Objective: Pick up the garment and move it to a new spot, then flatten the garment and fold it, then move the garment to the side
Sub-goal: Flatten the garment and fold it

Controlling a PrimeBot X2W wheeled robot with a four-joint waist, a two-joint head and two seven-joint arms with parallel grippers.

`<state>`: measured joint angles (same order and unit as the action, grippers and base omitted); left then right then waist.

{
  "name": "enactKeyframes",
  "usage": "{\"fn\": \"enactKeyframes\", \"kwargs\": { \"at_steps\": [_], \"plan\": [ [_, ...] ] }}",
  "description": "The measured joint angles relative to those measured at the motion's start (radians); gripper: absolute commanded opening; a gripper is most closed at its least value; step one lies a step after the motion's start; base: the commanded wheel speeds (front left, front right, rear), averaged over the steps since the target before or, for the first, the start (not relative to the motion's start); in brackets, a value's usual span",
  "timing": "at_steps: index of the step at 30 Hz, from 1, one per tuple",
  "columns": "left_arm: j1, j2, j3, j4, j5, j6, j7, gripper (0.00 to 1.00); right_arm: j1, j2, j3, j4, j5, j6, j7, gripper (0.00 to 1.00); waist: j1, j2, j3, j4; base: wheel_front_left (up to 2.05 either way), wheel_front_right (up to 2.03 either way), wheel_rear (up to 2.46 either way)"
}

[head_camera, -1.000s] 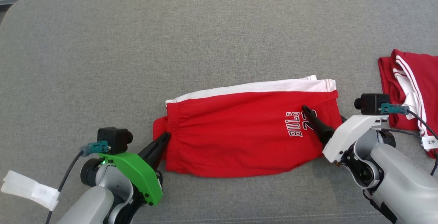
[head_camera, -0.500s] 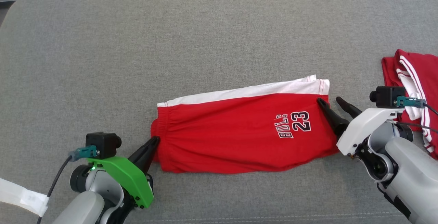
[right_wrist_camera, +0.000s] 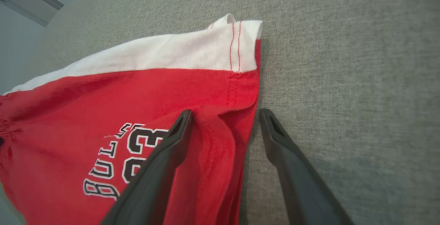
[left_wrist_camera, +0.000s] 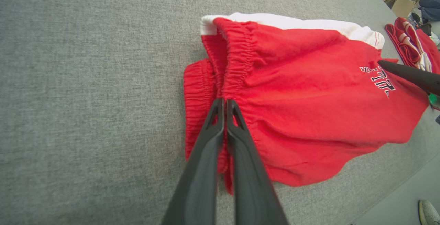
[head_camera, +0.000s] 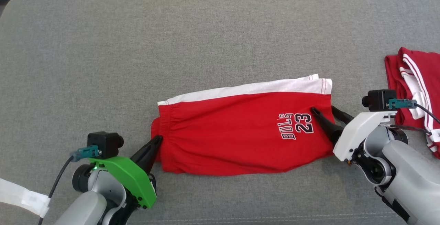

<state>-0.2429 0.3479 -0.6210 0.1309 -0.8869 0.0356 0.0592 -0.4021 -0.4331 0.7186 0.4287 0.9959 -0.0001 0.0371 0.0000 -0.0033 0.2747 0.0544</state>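
At the lower left of the head view, the left gripper [head_camera: 158, 138] is pinched closed on the waistband [left_wrist_camera: 237, 56] of the red shorts [head_camera: 240, 139]. At the lower right, the right gripper [head_camera: 323, 108] is spread and grasps nothing. One finger is over the red cloth, the other over the grey cushion [head_camera: 206, 39] just beside the hem [right_wrist_camera: 256, 80]. The shorts lie in the centre, their long axis left to right and rising slightly rightward. The waistband points left, and a white stripe [head_camera: 247, 89] runs along the far edge. A second red garment [head_camera: 417, 77] lies at the right edge.
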Motion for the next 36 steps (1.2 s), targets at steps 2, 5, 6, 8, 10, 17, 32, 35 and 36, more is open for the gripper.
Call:
{"fn": "enactKeyframes", "kwargs": {
  "at_steps": [2,5,6,8,10,17,32,35,36],
  "plan": [
    [0.000,0.000,-0.001,0.000,0.000,0.000,0.001,0.00,-0.001,0.000,0.000,-0.001,0.000,0.000,0.009,0.98,0.0000,0.0000,0.001,0.001,0.00,0.00,0.00],
    [0.000,0.000,-0.002,0.000,0.000,0.000,0.001,0.00,-0.006,0.001,0.000,0.000,0.016,0.000,0.031,0.47,0.0000,0.0000,0.003,0.003,0.00,0.00,0.00],
    [0.000,0.000,-0.002,0.000,0.000,0.000,0.002,0.00,-0.008,0.002,0.000,0.001,0.026,0.000,0.041,0.40,0.0000,0.0000,0.003,0.004,0.00,0.00,0.00],
    [0.000,0.000,-0.003,0.000,0.000,0.000,0.002,0.00,-0.014,0.005,0.000,0.006,0.038,0.000,0.061,0.35,0.0000,0.0000,0.003,0.008,0.00,0.00,0.00],
    [-0.001,-0.002,-0.010,0.001,0.000,0.000,0.009,0.00,-0.017,0.008,-0.001,0.010,0.050,0.000,0.078,0.35,0.0000,0.0000,0.003,0.017,0.00,0.00,0.00],
    [-0.001,-0.012,-0.009,0.012,-0.002,0.000,0.009,0.00,-0.020,0.028,-0.010,0.014,0.086,0.012,0.099,0.00,0.0000,0.0000,-0.008,0.037,0.00,0.00,0.00],
    [0.001,-0.012,0.005,-0.005,-0.009,0.001,-0.021,1.00,-0.018,-0.064,-0.118,0.007,0.170,0.016,0.115,0.00,0.0000,0.0000,-0.009,0.006,0.00,0.00,0.00],
    [0.001,-0.011,0.005,-0.007,-0.007,0.002,-0.026,1.00,-0.009,-0.116,-0.142,0.002,0.183,0.010,0.127,0.00,0.0000,0.0000,-0.010,0.003,0.00,0.00,0.00],
    [0.001,-0.011,0.005,-0.007,-0.007,0.006,-0.030,1.00,-0.003,-0.138,-0.154,-0.001,0.185,0.006,0.130,0.00,0.0000,0.0000,-0.010,0.002,0.00,0.00,0.00]
  ]
}}
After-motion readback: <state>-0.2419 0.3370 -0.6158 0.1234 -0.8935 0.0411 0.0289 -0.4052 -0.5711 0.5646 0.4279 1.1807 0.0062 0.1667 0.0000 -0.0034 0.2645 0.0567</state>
